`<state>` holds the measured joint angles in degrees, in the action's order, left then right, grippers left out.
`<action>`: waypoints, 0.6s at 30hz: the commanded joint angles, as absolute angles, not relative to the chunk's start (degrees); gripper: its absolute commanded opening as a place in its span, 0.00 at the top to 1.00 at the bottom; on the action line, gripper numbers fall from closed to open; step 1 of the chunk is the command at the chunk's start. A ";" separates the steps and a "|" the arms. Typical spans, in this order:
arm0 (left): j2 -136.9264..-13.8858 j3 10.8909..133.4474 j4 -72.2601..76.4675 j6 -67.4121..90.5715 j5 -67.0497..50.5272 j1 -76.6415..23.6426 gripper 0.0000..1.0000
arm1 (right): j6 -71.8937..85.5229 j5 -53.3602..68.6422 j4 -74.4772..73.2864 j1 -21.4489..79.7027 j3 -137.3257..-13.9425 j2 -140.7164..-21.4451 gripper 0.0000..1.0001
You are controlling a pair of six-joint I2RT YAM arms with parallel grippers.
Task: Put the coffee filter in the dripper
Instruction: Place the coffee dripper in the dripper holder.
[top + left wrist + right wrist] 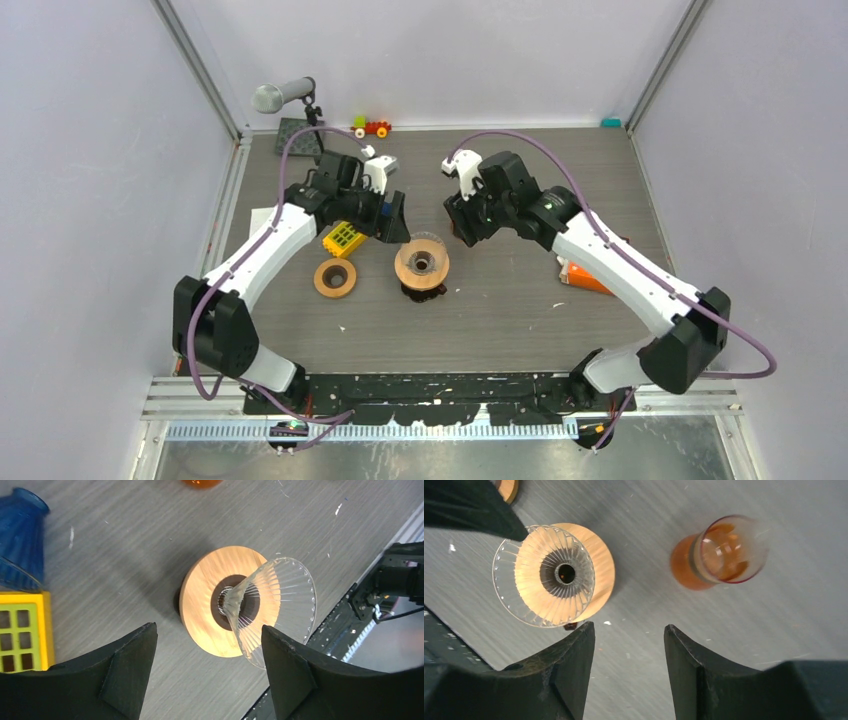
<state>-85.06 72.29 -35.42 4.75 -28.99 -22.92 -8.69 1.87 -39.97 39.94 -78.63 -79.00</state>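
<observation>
The dripper is a clear ribbed glass cone on a round wooden ring, standing mid-table. It also shows in the left wrist view and in the right wrist view, and it holds nothing. No coffee filter shows for certain; a white sheet lies partly under the left arm and I cannot tell what it is. My left gripper is open and empty just left of and behind the dripper. My right gripper is open and empty to the dripper's right.
A second wooden ring and a yellow crate sit left of the dripper. A blue glass cone is by the crate. An orange glass cup stands under the right gripper. An orange object lies right. A microphone and toy train are at the back.
</observation>
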 commanded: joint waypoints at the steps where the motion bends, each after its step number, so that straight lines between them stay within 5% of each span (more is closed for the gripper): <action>1: -82.57 70.11 -30.99 8.56 -33.30 -23.12 0.24 | 3.51 11.60 -36.39 37.38 -77.83 -82.76 0.43; 18: -81.39 63.97 -25.53 13.04 -36.32 -23.12 0.47 | 5.98 22.81 -35.57 35.90 -79.52 -92.26 0.58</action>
